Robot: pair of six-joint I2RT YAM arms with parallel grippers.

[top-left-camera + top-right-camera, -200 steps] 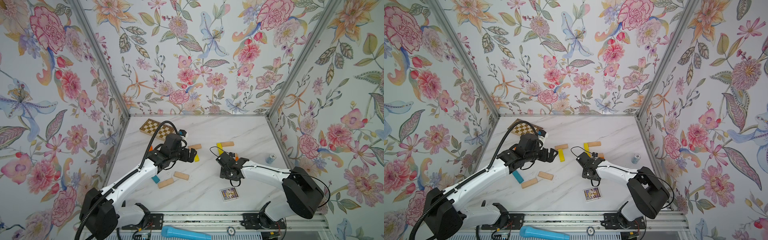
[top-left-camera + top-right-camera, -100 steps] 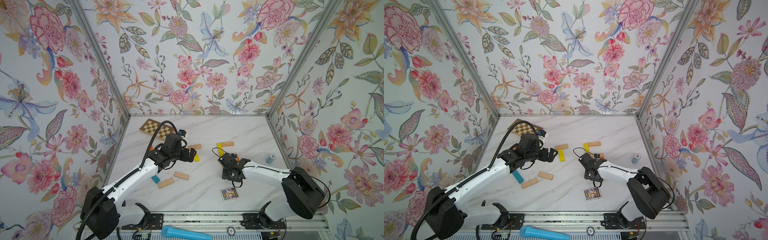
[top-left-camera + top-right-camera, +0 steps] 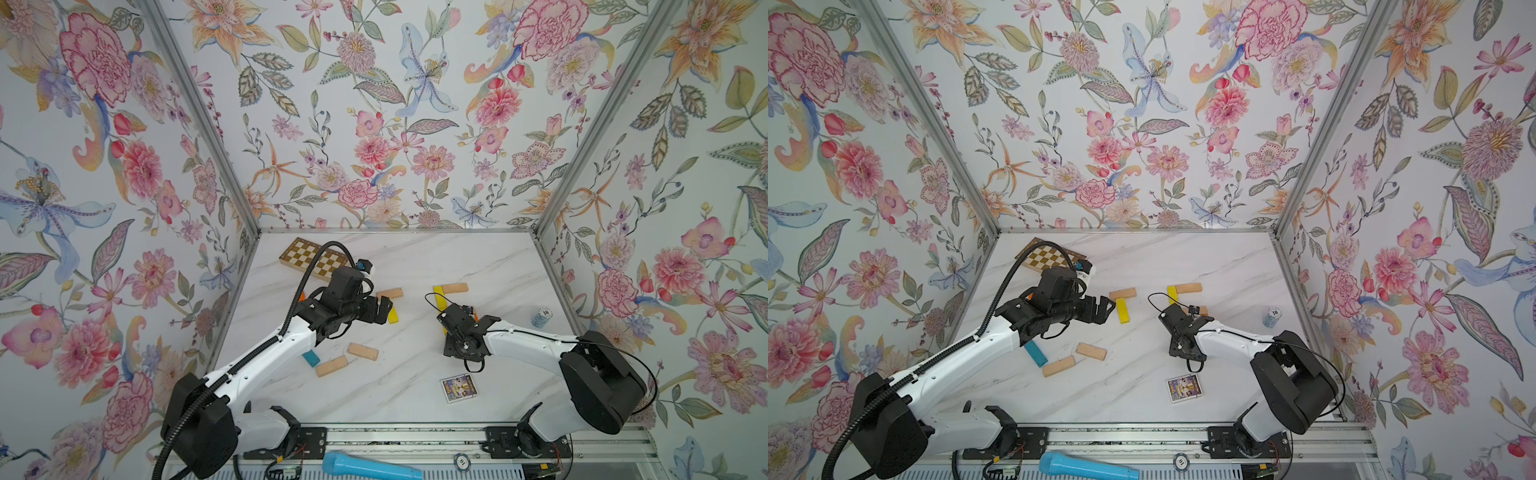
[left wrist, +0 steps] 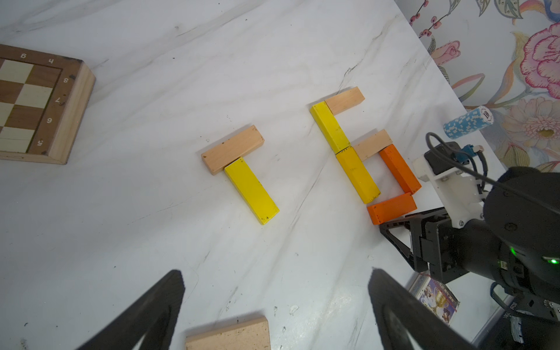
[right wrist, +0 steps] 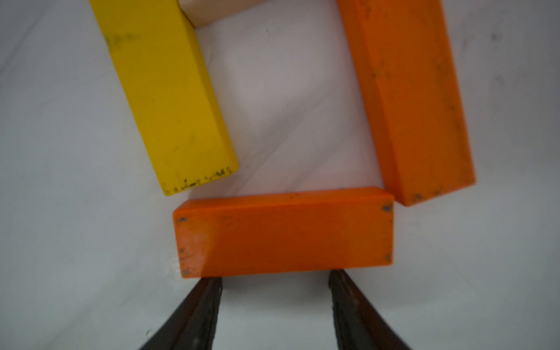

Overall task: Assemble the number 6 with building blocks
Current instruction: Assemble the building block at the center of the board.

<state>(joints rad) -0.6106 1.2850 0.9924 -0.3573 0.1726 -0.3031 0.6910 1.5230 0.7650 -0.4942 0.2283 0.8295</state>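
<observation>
In the left wrist view the number 6 lies as an outline of building blocks: beige top (image 4: pixel 345 100), yellow (image 4: pixel 330 127), darker yellow (image 4: pixel 357 174), beige middle (image 4: pixel 372 144), orange side (image 4: pixel 400 168) and orange bottom (image 4: pixel 392 207). My right gripper (image 5: pixel 274 275) is open, its fingertips (image 5: pixel 212 288) against the long near edge of the orange bottom block (image 5: pixel 285 233), with nothing between them. My left gripper (image 4: pixel 272 303) hovers wide open. A beige block (image 4: pixel 227 335) lies on the table below it, untouched.
A beige block (image 3: pixel 390 293) and a yellow one (image 3: pixel 392 316) form a T. Loose teal (image 3: pixel 311 358) and beige blocks (image 3: pixel 331 365) lie front left. There is also a chequered board (image 3: pixel 316 259), a picture card (image 3: pixel 458 387), a blue chip stack (image 3: pixel 541 316) and a blue tool (image 3: pixel 370 467) on the front rail.
My right gripper has shifted very slightly at the bottom of the 6. The left arm and the loose blocks have stayed in place.
</observation>
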